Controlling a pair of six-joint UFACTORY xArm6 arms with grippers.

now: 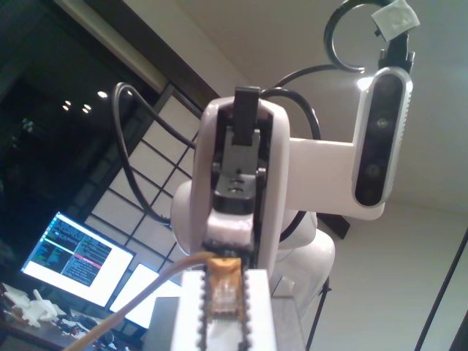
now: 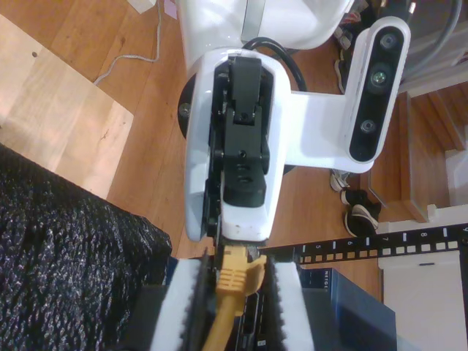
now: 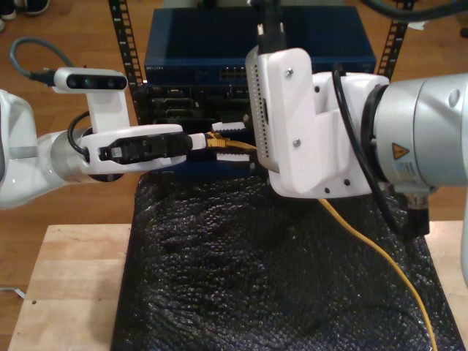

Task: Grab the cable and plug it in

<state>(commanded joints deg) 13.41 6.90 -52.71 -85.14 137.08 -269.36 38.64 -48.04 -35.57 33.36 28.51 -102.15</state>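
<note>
The yellow-orange cable (image 3: 380, 257) runs from the exterior view's lower right up over the black mat to its plug (image 3: 218, 142), held in the air in front of the rack. My first gripper (image 3: 199, 140) reaches in from the exterior view's left and is shut on the clear plug tip (image 1: 224, 292). My second gripper (image 3: 248, 146), on the large arm at the exterior view's right, is shut on the yellow boot (image 2: 238, 274) just behind the plug. The two grippers meet tip to tip. The cable (image 2: 219, 329) trails back between the second gripper's fingers.
A blue network device (image 3: 256, 40) with a row of ports (image 3: 234, 73) sits in the rack (image 3: 124, 44) behind the grippers. A black padded mat (image 3: 256, 278) covers the wooden table (image 3: 66, 292). Monitors (image 1: 73, 256) glow behind the second arm.
</note>
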